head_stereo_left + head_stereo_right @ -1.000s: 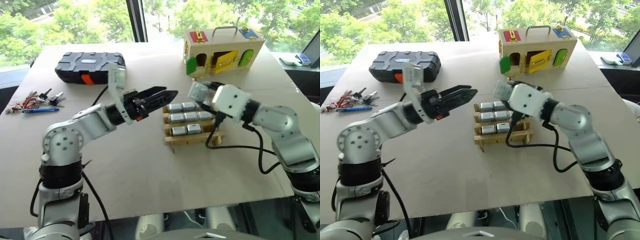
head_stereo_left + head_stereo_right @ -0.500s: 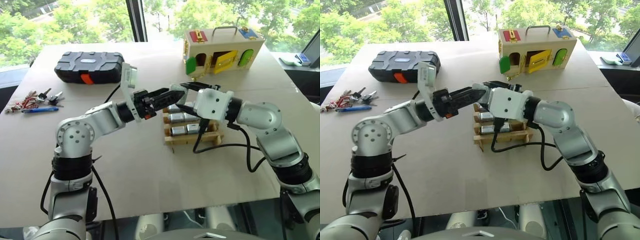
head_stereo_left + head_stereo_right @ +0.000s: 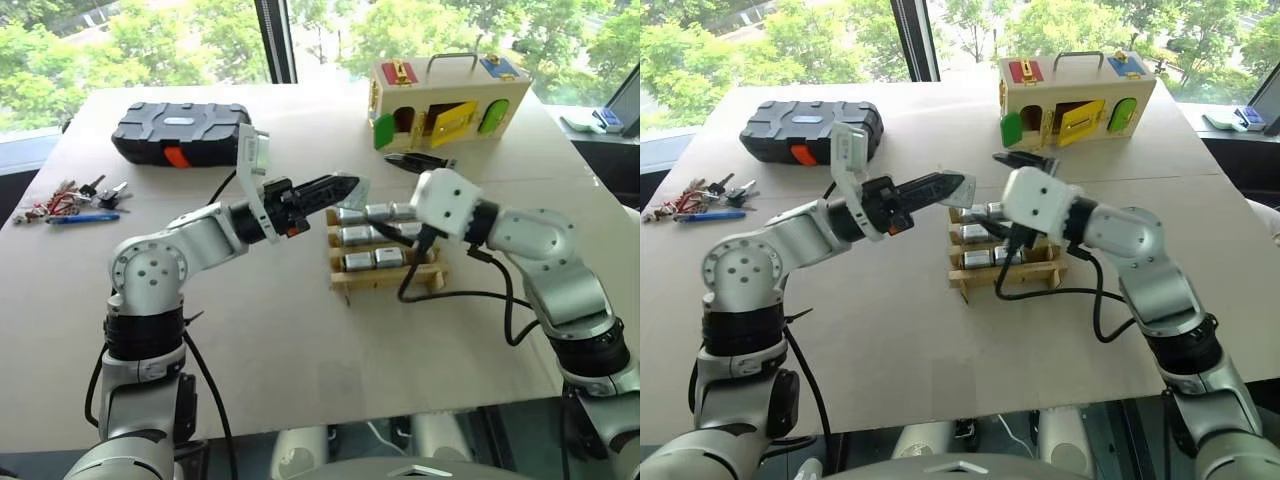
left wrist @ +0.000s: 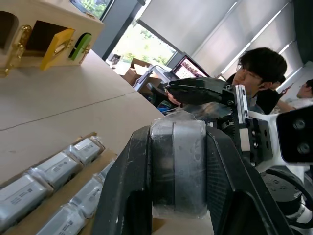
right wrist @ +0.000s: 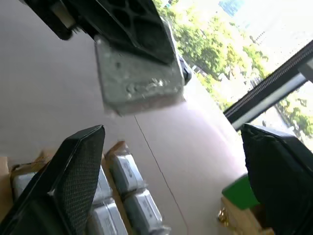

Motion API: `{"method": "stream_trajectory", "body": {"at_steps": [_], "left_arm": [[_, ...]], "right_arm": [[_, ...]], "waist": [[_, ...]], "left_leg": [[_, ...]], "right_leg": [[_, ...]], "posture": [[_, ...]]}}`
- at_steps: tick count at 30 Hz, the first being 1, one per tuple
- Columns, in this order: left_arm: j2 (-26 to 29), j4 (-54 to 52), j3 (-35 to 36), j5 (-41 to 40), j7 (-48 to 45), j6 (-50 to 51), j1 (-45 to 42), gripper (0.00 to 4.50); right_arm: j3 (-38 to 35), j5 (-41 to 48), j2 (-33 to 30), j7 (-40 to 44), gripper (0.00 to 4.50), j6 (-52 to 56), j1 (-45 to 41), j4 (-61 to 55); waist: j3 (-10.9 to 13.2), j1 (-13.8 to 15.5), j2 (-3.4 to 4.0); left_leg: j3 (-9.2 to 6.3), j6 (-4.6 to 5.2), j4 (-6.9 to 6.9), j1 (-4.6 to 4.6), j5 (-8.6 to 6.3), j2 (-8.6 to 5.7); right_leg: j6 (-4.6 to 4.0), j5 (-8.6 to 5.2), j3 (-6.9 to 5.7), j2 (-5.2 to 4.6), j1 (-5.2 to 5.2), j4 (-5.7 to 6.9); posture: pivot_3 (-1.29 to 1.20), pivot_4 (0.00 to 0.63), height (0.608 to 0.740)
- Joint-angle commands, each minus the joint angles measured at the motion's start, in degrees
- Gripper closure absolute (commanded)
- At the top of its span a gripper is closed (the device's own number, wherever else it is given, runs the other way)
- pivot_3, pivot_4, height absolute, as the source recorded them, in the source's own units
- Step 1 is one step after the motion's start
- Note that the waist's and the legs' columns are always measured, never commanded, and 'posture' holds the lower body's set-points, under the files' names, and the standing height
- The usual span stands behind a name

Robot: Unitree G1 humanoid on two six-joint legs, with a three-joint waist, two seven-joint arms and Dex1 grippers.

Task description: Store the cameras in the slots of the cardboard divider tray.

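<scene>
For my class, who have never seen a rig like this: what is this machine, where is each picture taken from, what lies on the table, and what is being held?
It is a humanoid robot with two arms, each ending in a two-fingered claw. Two pictures come from its head, one from each wrist. On the table stand a cardboard divider tray with cameras already in its slots, a black ribbed case, a wooden box with coloured doors, and keys with a blue pen. The left claw is shut on one camera, above the tray. The right claw is open beside it.

The cardboard-covered worktop (image 3: 300, 340) carries the cardboard divider tray (image 3: 385, 275) below both claws, a black ribbed case (image 3: 180, 133), keys (image 3: 70, 200) and a wooden box (image 3: 445, 100).
</scene>
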Motion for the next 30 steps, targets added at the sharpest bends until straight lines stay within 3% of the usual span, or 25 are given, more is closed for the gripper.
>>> {"method": "stream_trajectory", "body": {"at_steps": [1,8,11,17,22,30], "left_arm": [[0.3,-2.2,-3.0,6.3,-5.2,-4.5,-2.0,3.7],[-3.6,0.3,-10.8,16.6,-8.1,-7.4,-5.2,3.7],[-2.2,1.7,-15.1,18.6,-15.2,-5.7,-7.3,3.7],[-3.2,10.8,-23.9,27.9,-25.9,-9.5,-12.9,3.7],[-7.2,15.4,-26.3,32.2,-29.2,-11.0,-15.2,3.7],[-12.0,24.9,-32.4,45.1,-33.4,-22.2,-18.1,3.7]], "right_arm": [[-10.1,7.0,-2.9,1.2,0.0,2.3,6.4,-6.3],[-26.4,15.8,-8.4,4.5,0.0,3.1,24.8,-12.0],[-30.7,19.4,-9.7,4.6,0.0,5.2,29.6,-14.1],[-35.3,26.0,-12.0,4.5,0.0,9.0,32.3,-16.7],[-37.5,27.8,-12.0,1.4,0.0,10.7,35.5,-20.3],[-39.8,29.7,-10.5,-1.3,0.0,10.9,43.6,-26.1]], "waist": [[0.0,0.4,0.0],[0.0,0.8,-0.03],[0.0,0.6,-0.04],[0.0,0.9,-0.04],[0.0,1.0,-0.06],[0.0,0.9,-0.07]], "left_leg": [[0.01,0.0,0.0,0.0,0.0,-0.01],[0.01,0.02,0.01,0.02,-0.02,-0.05],[-0.01,0.22,0.03,0.04,-0.13,-0.02],[-0.03,0.27,0.08,0.17,-0.16,0.02],[-0.03,0.34,0.13,-0.02,-0.2,0.01],[-0.05,0.4,0.22,-0.03,-0.24,-0.01]], "right_leg": [[0.0,0.0,0.0,0.01,0.0,-0.01],[0.0,-0.01,0.02,0.03,0.04,-0.06],[0.01,-0.01,0.04,0.1,0.06,-0.06],[-0.01,-0.25,0.09,0.18,0.04,0.14],[-0.22,-0.16,0.11,0.12,0.01,0.02],[-0.02,-0.26,0.1,0.13,0.03,-0.04]], "posture": [[0.0,0.15,0.74],[0.0,0.15,0.74],[0.0,0.15,0.74],[0.0,0.15,0.74],[0.0,0.15,0.74],[0.0,0.15,0.74]]}}
